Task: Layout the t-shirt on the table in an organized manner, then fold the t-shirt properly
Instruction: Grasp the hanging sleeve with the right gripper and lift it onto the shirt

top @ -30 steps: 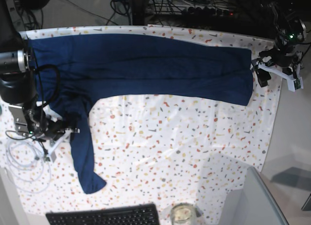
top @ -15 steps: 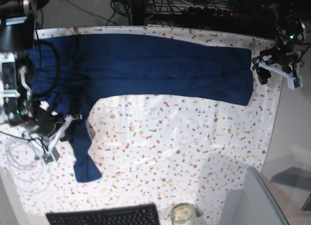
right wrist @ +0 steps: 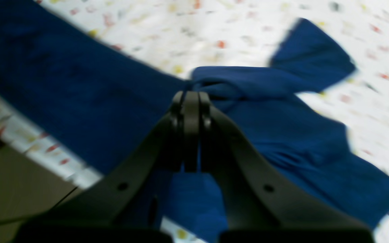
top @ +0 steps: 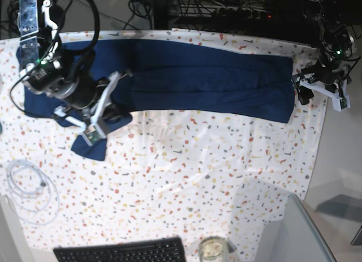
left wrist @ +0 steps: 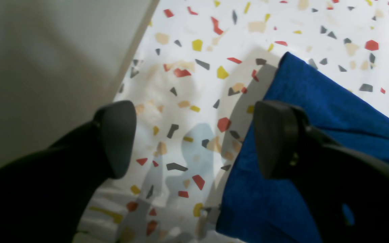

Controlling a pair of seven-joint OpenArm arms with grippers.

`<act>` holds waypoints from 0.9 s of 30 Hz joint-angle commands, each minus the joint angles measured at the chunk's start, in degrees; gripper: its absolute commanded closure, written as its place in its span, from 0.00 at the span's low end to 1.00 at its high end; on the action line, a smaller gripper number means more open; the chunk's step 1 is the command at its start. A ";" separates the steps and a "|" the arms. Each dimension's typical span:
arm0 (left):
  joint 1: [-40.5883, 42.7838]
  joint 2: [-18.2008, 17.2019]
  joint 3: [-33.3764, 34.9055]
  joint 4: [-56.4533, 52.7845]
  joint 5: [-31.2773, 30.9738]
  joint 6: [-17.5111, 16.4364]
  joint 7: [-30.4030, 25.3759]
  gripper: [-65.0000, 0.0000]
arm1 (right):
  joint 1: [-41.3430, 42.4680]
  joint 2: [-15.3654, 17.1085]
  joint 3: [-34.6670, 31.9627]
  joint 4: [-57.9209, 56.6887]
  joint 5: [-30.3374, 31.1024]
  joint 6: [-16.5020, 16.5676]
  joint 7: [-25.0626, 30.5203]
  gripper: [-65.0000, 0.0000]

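The t-shirt point(top: 209, 81) lies as a long dark navy band across the far side of the tabletop point(top: 198, 177), running from about 9 o'clock to 3 o'clock in the base view.

My right gripper point(right wrist: 191, 101) has its jaws closed tight on a bunched fold of the t-shirt; in the right wrist view the cloth gathers into the tips at 12 o'clock, with a loose flap beyond at 1 o'clock. In the base view this arm sits over the shirt's 9 o'clock end, and a sleeve hangs toward 7 o'clock below it.

My left gripper point(left wrist: 194, 138) has its jaws spread wide and holds nothing. It hovers at the shirt's 3 o'clock edge: one finger point(left wrist: 275, 138) is over the blue cloth, the other point(left wrist: 117, 135) over bare speckled tabletop near the edge.

A black keyboard point(top: 121, 250), a glass jar point(top: 213, 249) and a coiled white cable point(top: 28, 188) occupy the near side.
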State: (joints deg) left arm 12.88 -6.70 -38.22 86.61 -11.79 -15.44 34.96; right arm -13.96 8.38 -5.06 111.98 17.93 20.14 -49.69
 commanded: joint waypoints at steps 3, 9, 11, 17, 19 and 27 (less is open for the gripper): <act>-0.18 -0.82 -0.42 1.00 0.14 -0.16 -1.16 0.21 | -0.86 0.10 -5.27 1.20 0.84 0.12 1.12 1.00; 0.26 -1.87 -0.51 0.91 0.14 -0.16 -1.16 0.21 | -1.82 -0.07 -13.45 0.76 0.66 -0.40 1.12 1.00; 0.35 -1.96 -0.51 0.91 0.14 -0.16 -1.16 0.21 | -1.82 -0.07 -13.71 0.50 0.66 -0.49 1.12 1.00; 0.35 -2.05 -0.51 0.82 0.14 -0.16 -1.16 0.21 | -1.82 -0.07 -13.80 -1.43 0.66 -0.49 0.94 1.00; 0.08 -2.05 -0.51 0.82 0.14 -0.16 -1.16 0.21 | -1.82 -0.07 -13.97 -1.52 0.84 -0.49 0.77 1.00; -0.09 -2.05 -0.51 0.82 0.14 -0.16 -1.25 0.21 | -0.86 0.01 -14.06 -1.08 0.92 0.03 -3.10 0.67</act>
State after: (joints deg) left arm 13.15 -7.94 -38.54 86.61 -11.35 -15.44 34.98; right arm -15.59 8.34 -19.20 109.51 17.98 20.01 -54.35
